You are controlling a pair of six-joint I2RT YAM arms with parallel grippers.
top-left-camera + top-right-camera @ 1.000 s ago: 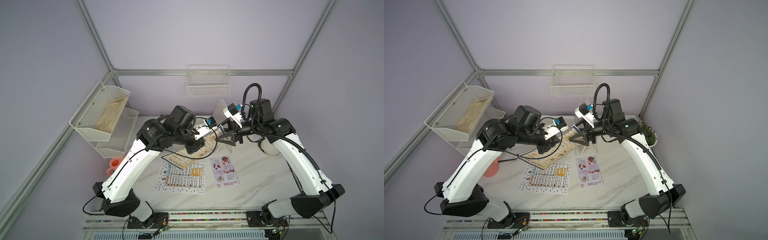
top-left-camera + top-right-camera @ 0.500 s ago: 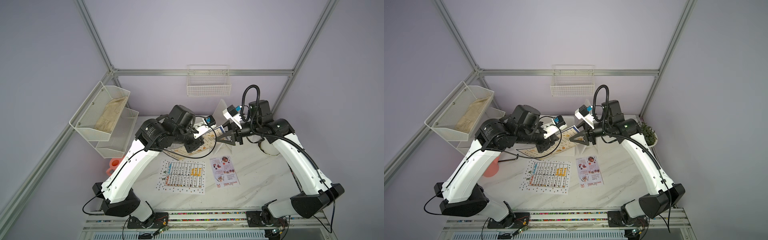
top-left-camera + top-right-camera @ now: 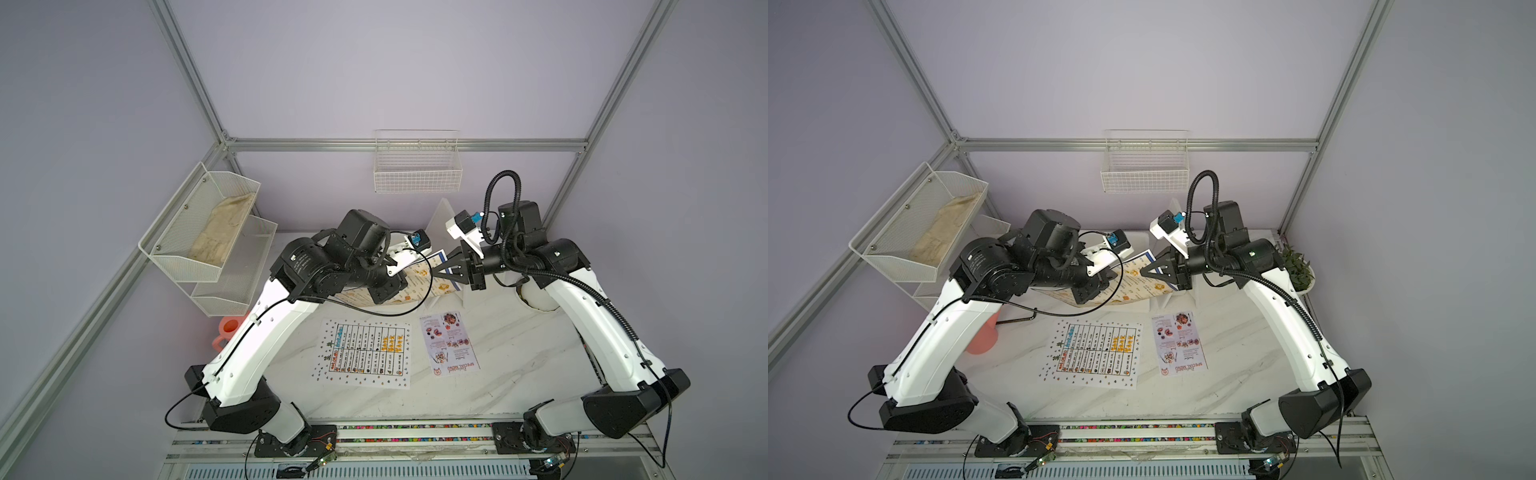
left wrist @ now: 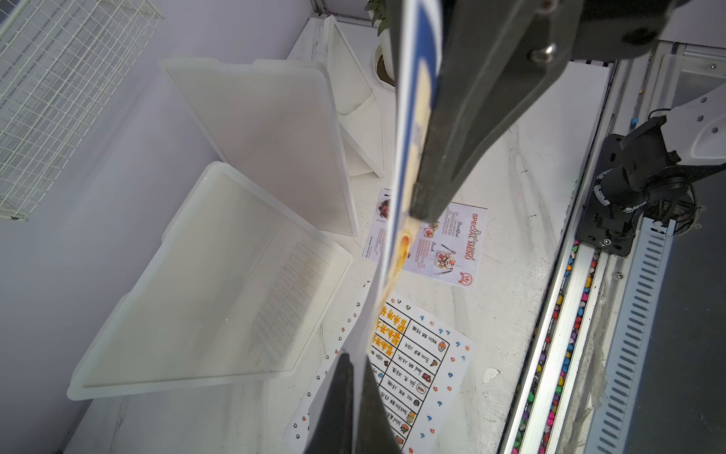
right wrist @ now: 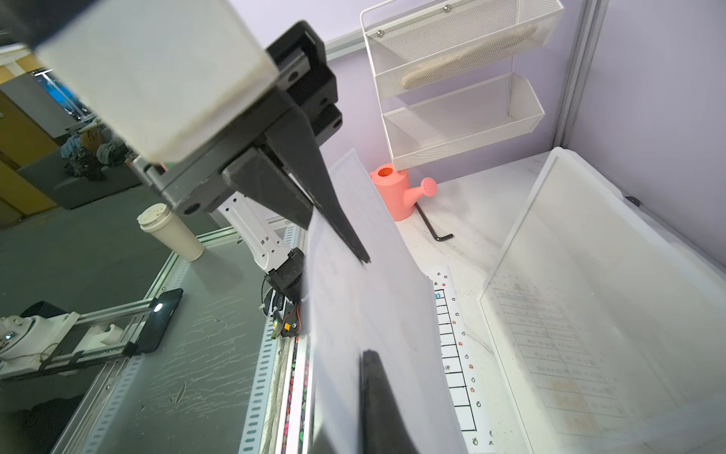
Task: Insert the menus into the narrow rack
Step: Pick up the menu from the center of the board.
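With both the left gripper and right gripper pinching the large cream blue-bordered paper menu, they should be keeping it taut and edge-on while steering rightward into the white plastic narrow rack.

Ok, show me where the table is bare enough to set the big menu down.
Bare marble lies between the SPECIAL MENU leaflet and the right arm, and along the front edge below the grid menu. The back is crowded: white rack panels, both grippers on the DIM SUM INN menu.
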